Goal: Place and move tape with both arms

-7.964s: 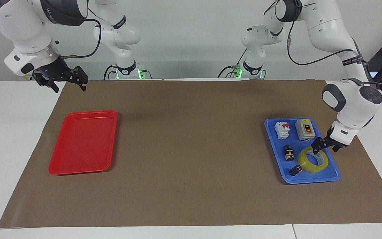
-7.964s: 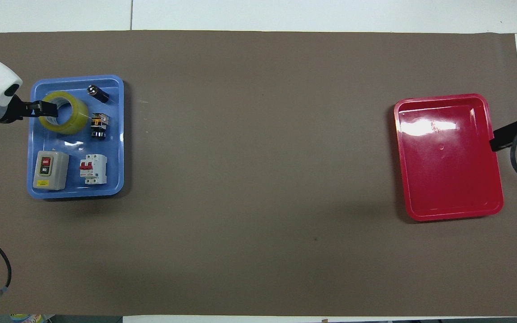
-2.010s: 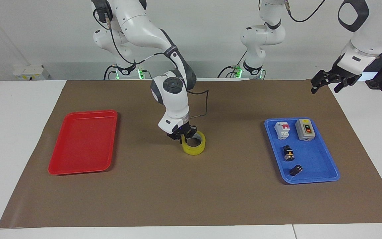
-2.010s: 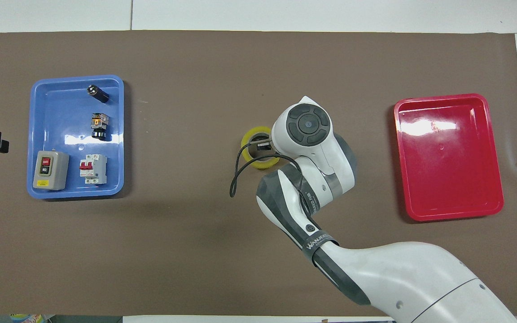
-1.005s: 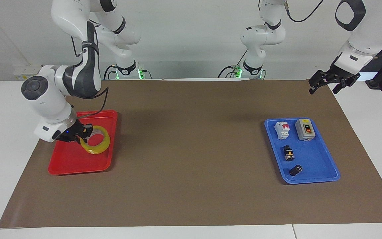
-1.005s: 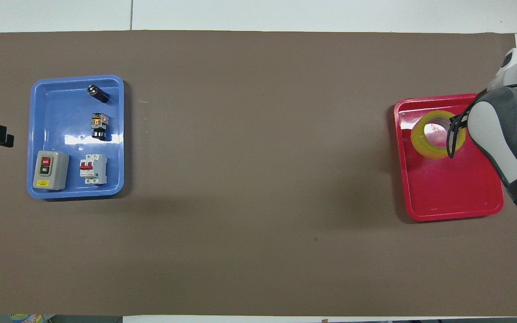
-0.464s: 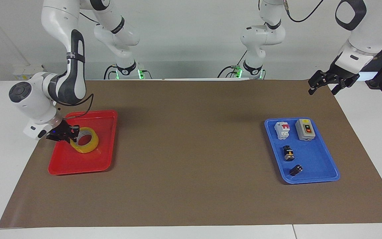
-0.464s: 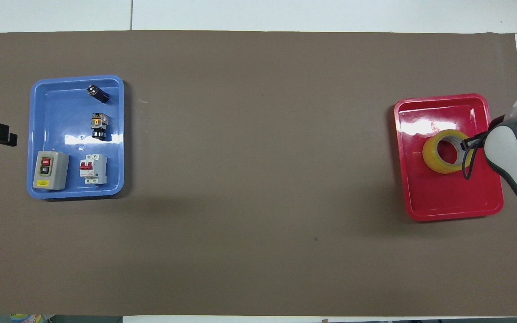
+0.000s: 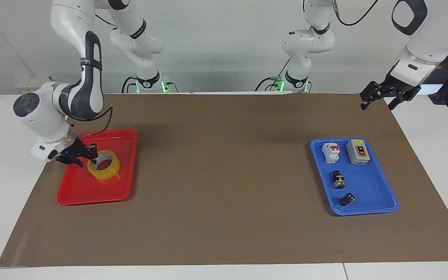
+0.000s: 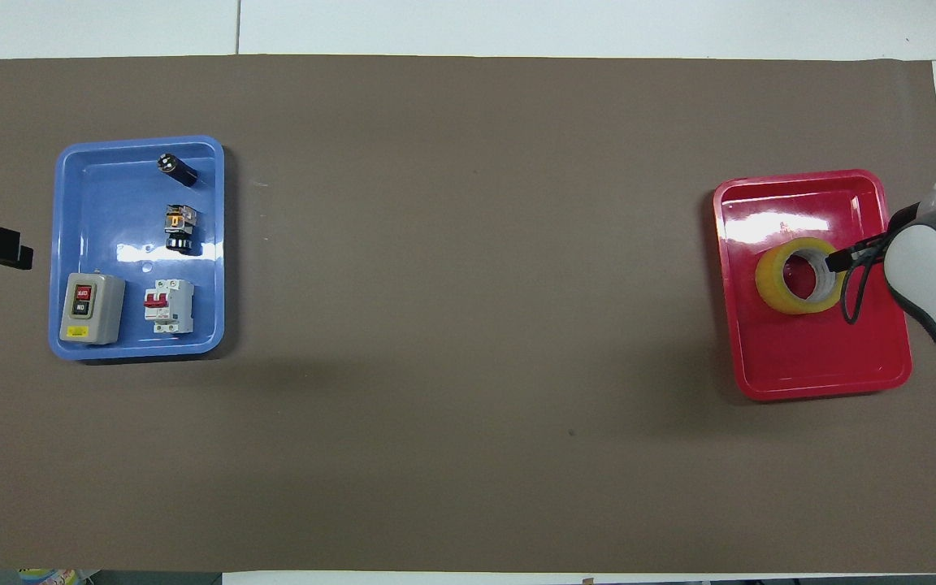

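Observation:
The tape [image 9: 105, 173], a yellowish roll with a white core, lies flat in the red tray [image 9: 80, 190] at the right arm's end of the table. My right gripper [image 9: 89, 155] hangs low at the roll's rim on the side toward the table's end, its fingers spread apart. The overhead view shows the tape [image 10: 773, 280] in the middle of the red tray [image 10: 809, 357], with the right gripper [image 10: 838, 260] tip at its rim. My left gripper [image 9: 377, 97] waits open in the air over the mat's edge by the blue tray [image 9: 368, 194].
The blue tray [image 10: 110, 203] holds a grey switch box [image 9: 358, 151], a white circuit breaker [image 9: 331, 152] and two small black parts [image 9: 338, 179] [image 9: 347, 199]. A brown mat [image 9: 224, 175] covers the table between the trays.
The right gripper brought the tilted tape down until it lay flat in the red tray, and its fingers have spread off the roll. The left arm has risen away from the blue tray.

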